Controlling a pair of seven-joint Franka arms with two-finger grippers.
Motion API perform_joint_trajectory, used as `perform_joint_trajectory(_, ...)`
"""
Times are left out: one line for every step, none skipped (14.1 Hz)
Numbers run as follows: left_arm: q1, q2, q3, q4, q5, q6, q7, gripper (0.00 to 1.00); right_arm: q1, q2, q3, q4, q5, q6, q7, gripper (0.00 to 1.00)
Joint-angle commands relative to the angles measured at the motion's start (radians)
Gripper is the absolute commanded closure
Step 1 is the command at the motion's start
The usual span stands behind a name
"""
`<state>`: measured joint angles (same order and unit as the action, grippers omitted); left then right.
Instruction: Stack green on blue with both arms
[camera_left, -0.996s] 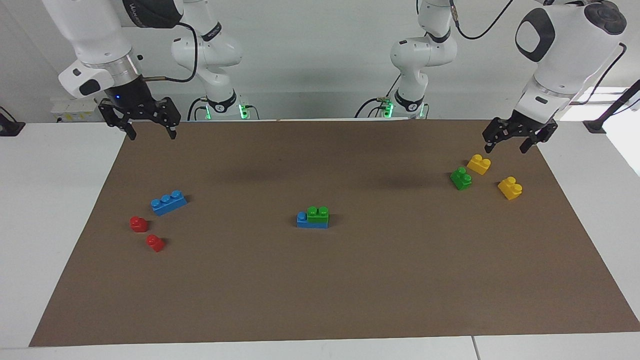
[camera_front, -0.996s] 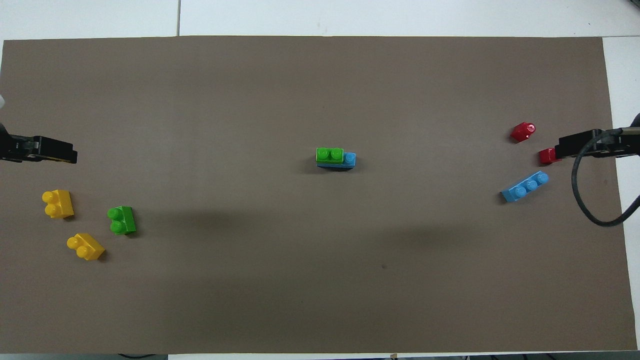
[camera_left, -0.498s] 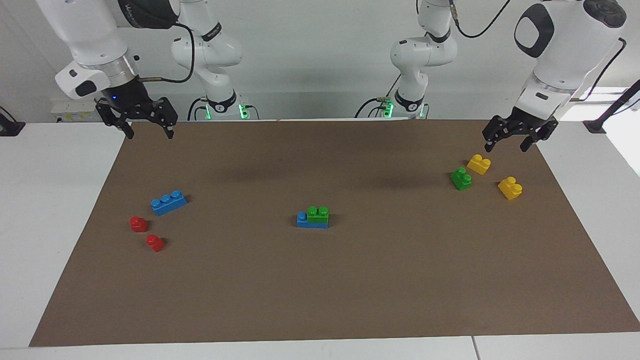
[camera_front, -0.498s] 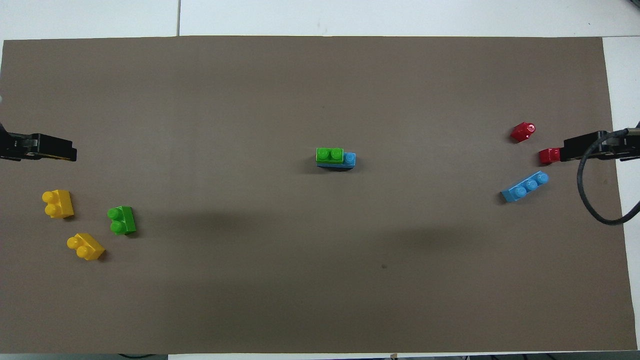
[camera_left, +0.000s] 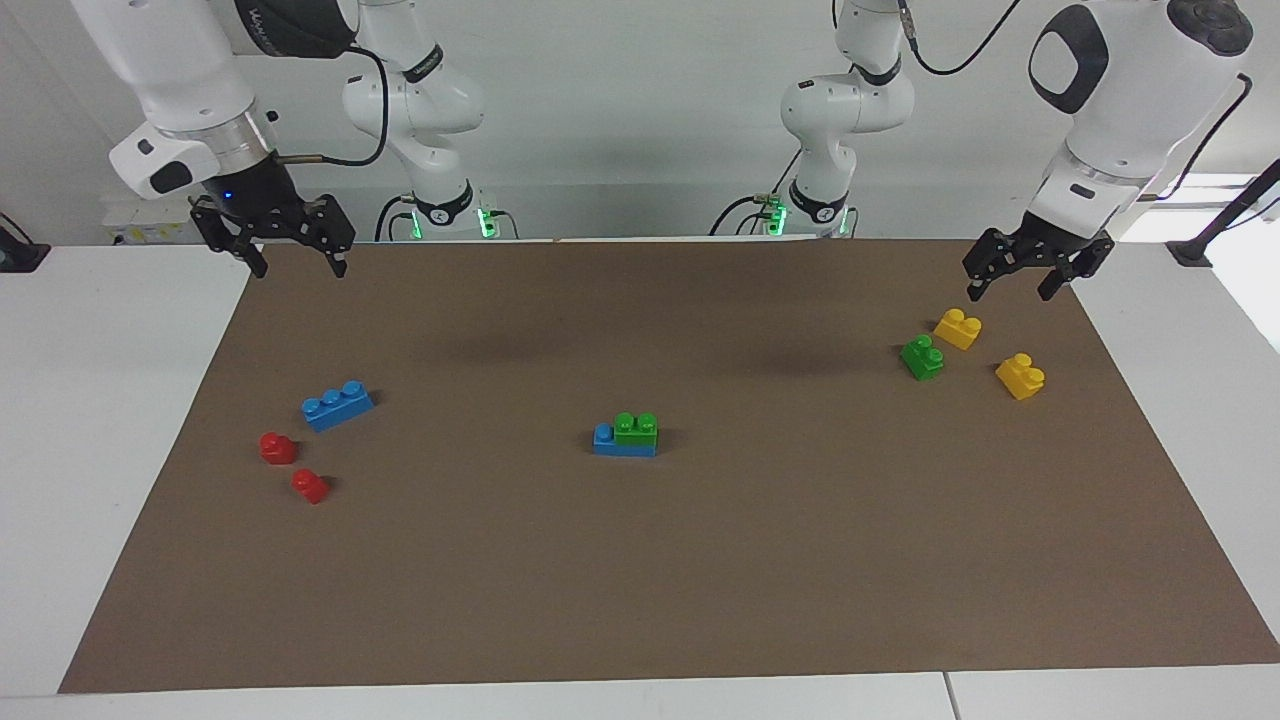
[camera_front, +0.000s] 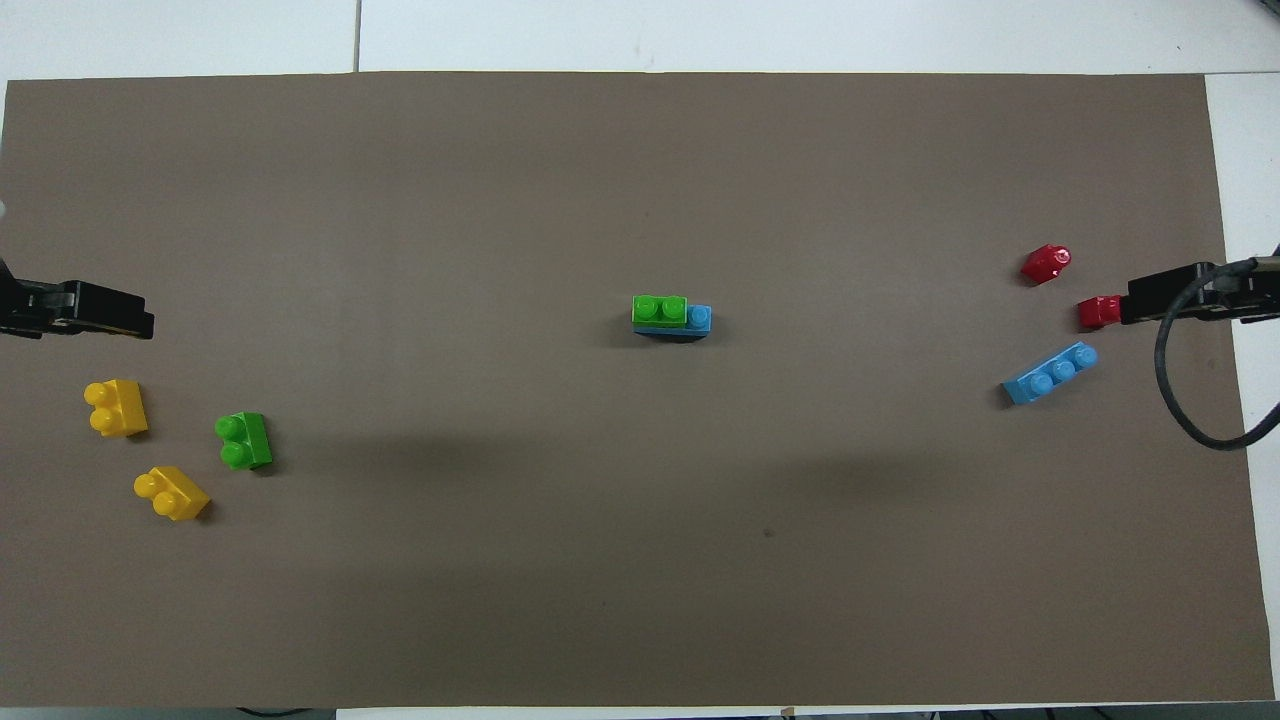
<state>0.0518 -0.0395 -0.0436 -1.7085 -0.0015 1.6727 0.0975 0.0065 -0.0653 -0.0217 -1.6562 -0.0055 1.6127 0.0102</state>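
Mid-desk, a green brick (camera_left: 636, 427) sits stacked on a blue brick (camera_left: 606, 440). The left hand (camera_left: 1010, 281) hangs released above the desk (camera_left: 700, 560) edge toward its own end from the stack; the right hand (camera_left: 296, 260) likewise, empty.

Mid-frame overhead, a two-stud brick (camera_front: 659, 309) sits on a three-stud brick (camera_front: 700, 320). Three short bricks (camera_front: 243, 441) cluster by my left arm's edge; a long brick (camera_front: 1049, 373) and two single-stud bricks (camera_front: 1045, 264) by my right's.

Left gripper (camera_left: 1020, 279) & right gripper (camera_left: 292, 251) both raised, fingers apparently spread, empty.
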Motion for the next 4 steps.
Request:
perform_joint_trajectory(-0.012, -0.014, 0.013, 0.003, -0.015, -0.025, -0.012, 0.0, -0.017, 0.005, 0.013, 0.01, -0.019, -0.022, -0.021, 0.0)
perform_joint_trajectory(-0.01, -0.014, 0.011, 0.003, -0.015, -0.024, -0.012, 0.0, -0.017, 0.005, 0.013, 0.01, -0.019, -0.022, -0.021, 0.0)
perform_joint_trajectory(-0.01, -0.016, 0.013, 0.003, -0.015, -0.024, -0.012, 0.0, -0.017, 0.005, 0.013, 0.01, -0.019, -0.022, -0.021, 0.0)
perform_joint_trajectory(-0.01, -0.016, 0.013, 0.003, -0.017, -0.022, -0.012, 0.0, -0.017, 0.005, 0.013, 0.012, -0.019, -0.022, -0.021, 0.0)
